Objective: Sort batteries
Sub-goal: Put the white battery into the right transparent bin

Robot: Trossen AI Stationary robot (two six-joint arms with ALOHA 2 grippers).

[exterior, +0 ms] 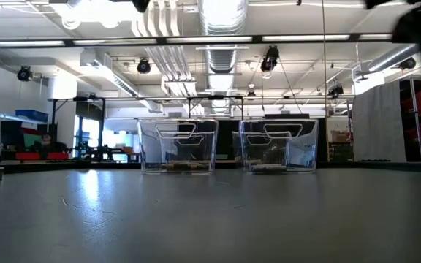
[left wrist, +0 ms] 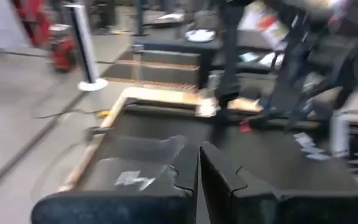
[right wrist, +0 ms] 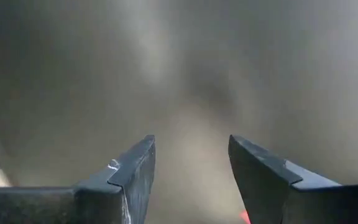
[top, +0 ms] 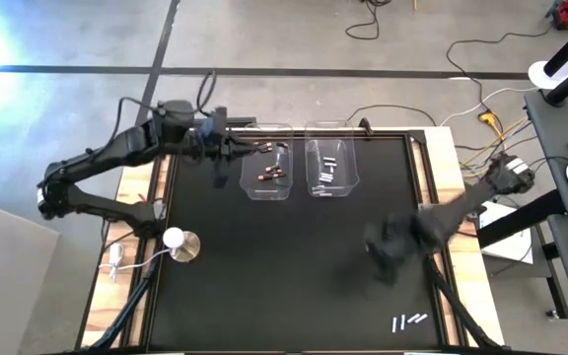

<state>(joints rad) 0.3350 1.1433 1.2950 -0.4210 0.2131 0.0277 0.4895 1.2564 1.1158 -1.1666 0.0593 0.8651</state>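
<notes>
My left gripper (top: 237,150) sits over the left bin (top: 265,174), near its left wall, fingers (left wrist: 218,180) pressed together, nothing between them. Near the mat's left edge, a white knob (top: 175,238) on a round base, well apart from both bins. Left bin holds a few dark coppery batteries (top: 270,174), lying flat on its floor. Just beside it, the right bin (top: 330,169), with silvery batteries (top: 327,170) inside. Both bins are clear, standing at the far side of the black mat (top: 264,286); low view shows them side by side, a small gap between. My right gripper (top: 388,245) hangs over bare mat, right of centre, blurred from above; wrist view shows fingers (right wrist: 133,171) spread apart, holding nothing. Four loose silvery batteries (top: 408,320) lie on the mat near its front right corner, close together, well apart from the bins.
</notes>
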